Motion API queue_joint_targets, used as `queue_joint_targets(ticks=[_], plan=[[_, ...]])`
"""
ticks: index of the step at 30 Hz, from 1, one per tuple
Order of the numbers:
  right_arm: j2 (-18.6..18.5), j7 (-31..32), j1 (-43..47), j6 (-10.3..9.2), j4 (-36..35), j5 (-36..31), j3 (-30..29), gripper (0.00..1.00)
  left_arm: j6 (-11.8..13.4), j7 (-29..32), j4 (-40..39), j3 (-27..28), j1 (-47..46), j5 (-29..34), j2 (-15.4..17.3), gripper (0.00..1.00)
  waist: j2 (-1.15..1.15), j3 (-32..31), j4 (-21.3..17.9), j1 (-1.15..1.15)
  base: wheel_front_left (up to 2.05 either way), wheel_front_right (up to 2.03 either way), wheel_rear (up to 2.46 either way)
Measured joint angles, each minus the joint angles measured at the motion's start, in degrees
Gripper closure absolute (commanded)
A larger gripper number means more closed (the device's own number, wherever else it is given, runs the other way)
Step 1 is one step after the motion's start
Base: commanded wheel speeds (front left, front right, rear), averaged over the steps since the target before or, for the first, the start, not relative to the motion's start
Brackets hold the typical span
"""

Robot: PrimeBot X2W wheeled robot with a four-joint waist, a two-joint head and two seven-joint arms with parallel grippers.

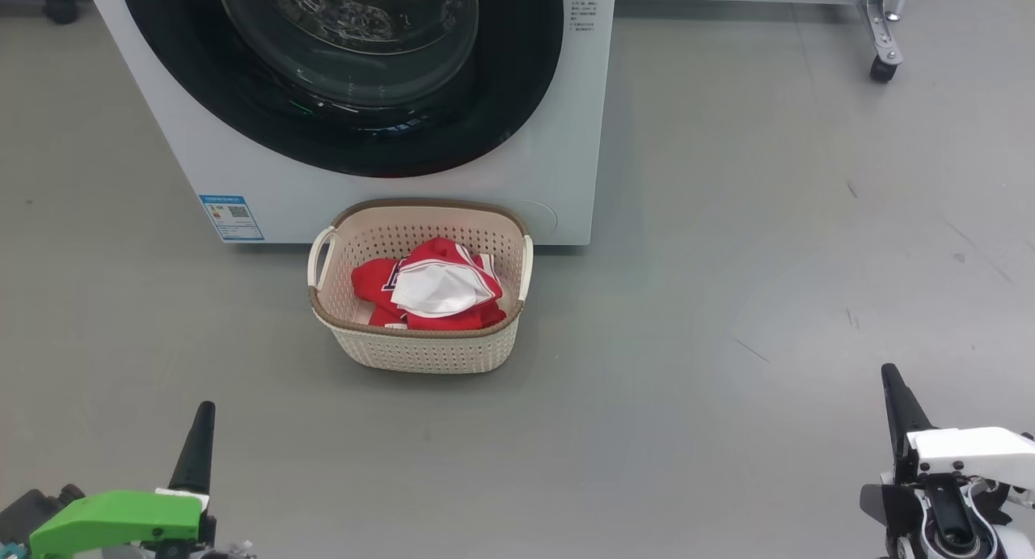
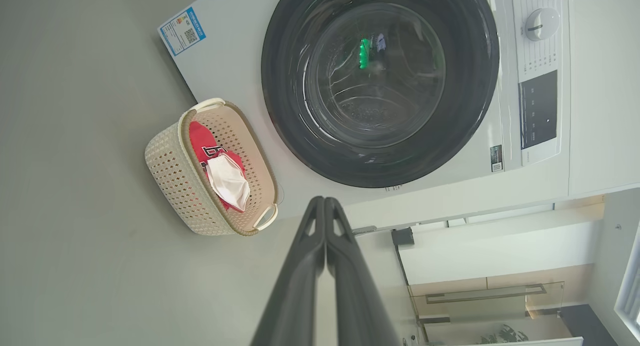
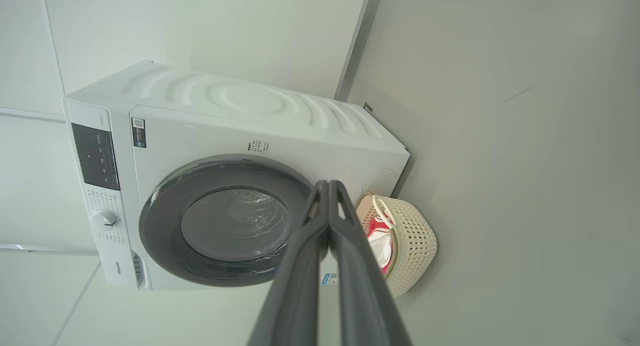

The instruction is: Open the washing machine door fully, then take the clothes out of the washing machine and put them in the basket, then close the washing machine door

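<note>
Holds left gripper (image 1: 200,450) and right gripper (image 1: 899,405) pinched together, empty; faces shut washing machine door (image 1: 348,65) upper centre, basket (image 1: 420,353) nearer left.

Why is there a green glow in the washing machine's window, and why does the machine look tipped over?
Left wrist view: the green glow is a reflection in the washing machine door glass, probably of the robot's green arm cover; head view: pale glare streaks the glass; both wrist views: the cameras are turned sideways, so the washing machine looks tipped.
</note>
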Motion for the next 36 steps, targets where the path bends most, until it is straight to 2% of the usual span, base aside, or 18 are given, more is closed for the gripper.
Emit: queue_joint_targets(ticks=[13,36], plan=[[0.0,2.3,-1.5,1.19,0.7,9.7,-1.1,1.0,0.0,2.3,0.9,2.4,-1.1,-7.5,-0.4,1.0,0.0,-0.4,-1.3,0.0,0.0,0.0,0.0],[0.0,2.4,-1.5,1.48,0.8,9.8,-1.2,1.0,0.0,2.3,1.5,2.5,-1.2,-7.5,-0.7,1.0,0.0,-0.4,-1.3,0.0,0.0,0.0,0.0]])
